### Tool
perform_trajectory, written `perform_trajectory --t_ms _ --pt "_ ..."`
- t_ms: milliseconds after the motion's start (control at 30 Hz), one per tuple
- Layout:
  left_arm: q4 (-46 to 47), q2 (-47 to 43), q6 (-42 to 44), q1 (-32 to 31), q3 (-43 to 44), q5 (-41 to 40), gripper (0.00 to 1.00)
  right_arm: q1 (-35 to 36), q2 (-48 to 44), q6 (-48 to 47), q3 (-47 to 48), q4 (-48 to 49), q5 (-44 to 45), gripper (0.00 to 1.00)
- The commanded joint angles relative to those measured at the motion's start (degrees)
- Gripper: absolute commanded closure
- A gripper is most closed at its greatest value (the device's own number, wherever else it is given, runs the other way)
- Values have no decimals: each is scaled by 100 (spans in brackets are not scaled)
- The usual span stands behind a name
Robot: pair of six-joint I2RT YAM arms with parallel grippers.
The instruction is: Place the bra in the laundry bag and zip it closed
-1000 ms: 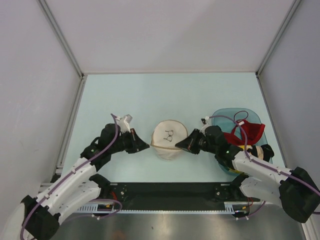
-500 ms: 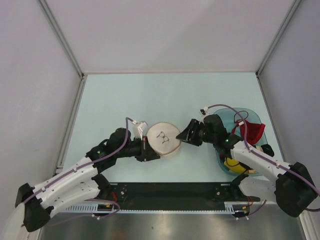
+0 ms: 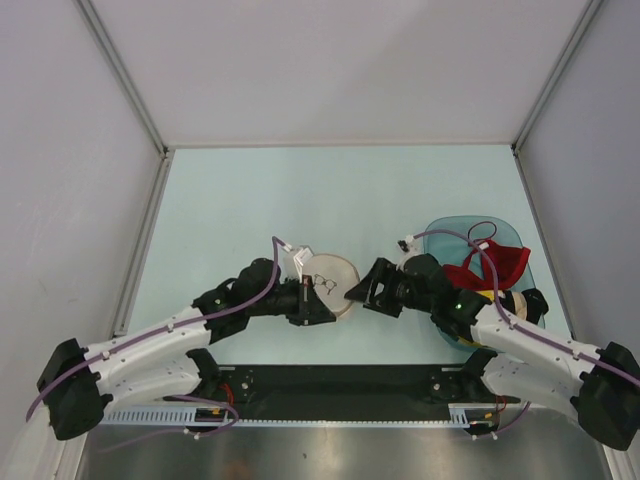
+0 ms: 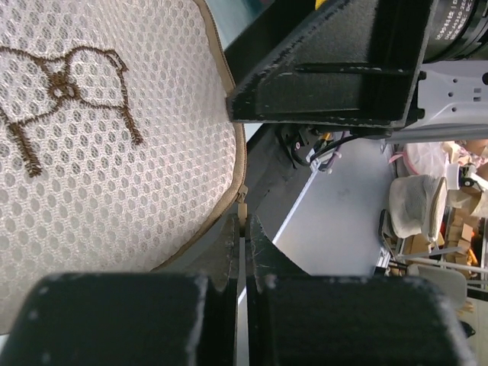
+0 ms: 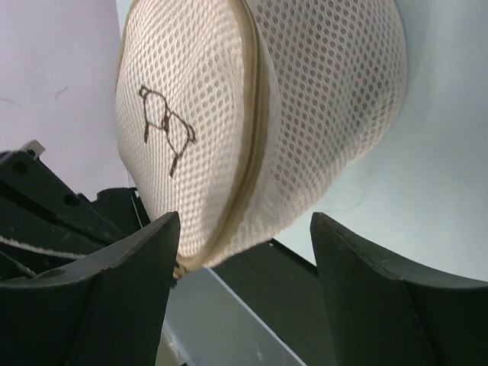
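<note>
Top external view shows me bent over the pale green surface [image 3: 300, 200], with both arms reaching to the middle. The laundry bag [image 3: 338, 270] sits there between my two grippers, a round cream mesh thing. It is tipped so its flat face looks up at the camera. A small brown logo [image 3: 324, 283] is stitched on that face.

My left gripper [image 3: 326, 312] is at the near edge of the bag. In the left wrist view its two fingers [image 4: 229, 252] are pressed tight together, with only a thin line between them. The bag's little tan zip pull [image 4: 242, 200] runs down into that line, so my left gripper is pinching the bag by its zip pull.

My right gripper [image 3: 358, 296] is on the other side of the bag, just beside it. In the right wrist view its fingers [image 5: 99, 297] stand wide apart and hold nothing. The bag [image 5: 320, 114] bulges in front of them — fat and round. The zip rim [image 5: 255, 130] looks closed along the part I can see.

I cannot tell whether the bag is empty, because the mesh hides what is inside the bag.

Off to my right stands a see-through teal basket [image 3: 440, 232] — a red bra [image 3: 490, 268] lies in it.
</note>
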Motion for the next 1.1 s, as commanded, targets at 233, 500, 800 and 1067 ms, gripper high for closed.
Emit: perform_trajectory --t_ms 233,500,800,1067 --pt "-321 -298 -28 -134 136 -466 100 -53 904 336 140 1182 216 80" --pt "-1983 -877 304 1978 -136 -740 100 -932 790 -322 253 796 -276 100" --pt "-2581 -1378 1097 2320 540 -1099 26 -398 817 -1254 1334 -899 600 23" --pt "-2134 -1300 878 -111 927 -1994 0 1070 676 -1273 1959 -2447 2605 0"
